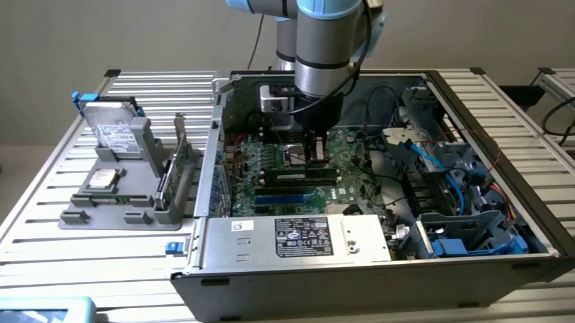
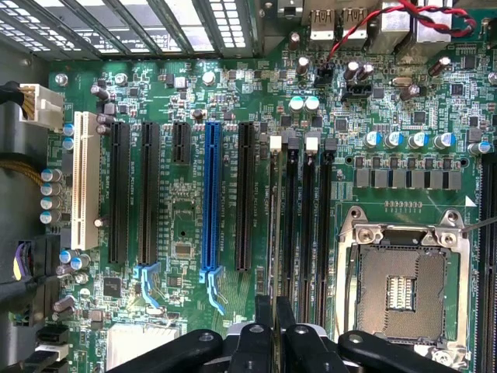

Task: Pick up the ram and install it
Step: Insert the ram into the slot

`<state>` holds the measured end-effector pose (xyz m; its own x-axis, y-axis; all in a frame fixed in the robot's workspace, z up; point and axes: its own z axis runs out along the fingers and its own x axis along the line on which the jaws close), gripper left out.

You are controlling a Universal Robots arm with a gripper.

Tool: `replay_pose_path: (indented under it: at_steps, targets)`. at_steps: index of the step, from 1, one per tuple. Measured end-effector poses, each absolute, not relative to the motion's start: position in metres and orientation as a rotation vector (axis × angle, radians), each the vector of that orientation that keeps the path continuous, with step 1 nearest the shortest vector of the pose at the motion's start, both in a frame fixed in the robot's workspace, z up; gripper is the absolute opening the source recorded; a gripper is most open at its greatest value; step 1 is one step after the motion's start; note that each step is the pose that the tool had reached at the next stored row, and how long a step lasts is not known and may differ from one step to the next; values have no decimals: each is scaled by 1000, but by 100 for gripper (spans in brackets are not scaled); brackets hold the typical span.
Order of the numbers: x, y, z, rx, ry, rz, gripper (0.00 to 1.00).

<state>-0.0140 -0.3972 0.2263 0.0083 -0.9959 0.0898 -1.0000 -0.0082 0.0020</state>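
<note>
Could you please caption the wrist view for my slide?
A black gripper holds a thin green ram stick edge-on at black motherboard slots.

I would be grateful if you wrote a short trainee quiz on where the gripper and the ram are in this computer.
1. True or false: the gripper hangs outside the computer case.
2. The ram is: A) lying on the grey tray; B) held by the gripper at the memory slots; C) resting on the power supply.
3. Fill in: among the black expansion slots, one long slot is coloured ____.
Key: 1 false; 2 B; 3 blue.
</note>
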Motion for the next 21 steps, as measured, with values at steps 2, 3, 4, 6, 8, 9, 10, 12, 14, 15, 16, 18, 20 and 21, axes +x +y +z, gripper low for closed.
replay_pose_path:
  at_steps: [2,3,4,6,8,9,10,12,14,15,16,18,20,21]
  targets:
    - [-14,-397,226,2184,-2165,96,14]
    - [-14,-397,226,2185,-2165,97,14]
    - [-14,-397,226,2186,-2164,97,14]
    - [-14,-397,226,2187,-2163,97,14]
    - [-14,-397,226,2188,-2162,97,14]
    - [-14,-397,226,2189,-2161,97,14]
    - [-14,-397,226,2190,-2160,97,14]
    - [-14,-397,226,2191,-2159,97,14]
    - [-14,-397,226,2192,-2158,97,14]
    - [-14,-397,226,2193,-2157,98,14]
    - [-14,-397,226,2194,-2157,97,14]
    - [-14,-397,226,2196,-2155,98,14]
    - [-14,-397,226,2197,-2153,98,14]
    - [-14,-397,226,2198,-2152,98,14]
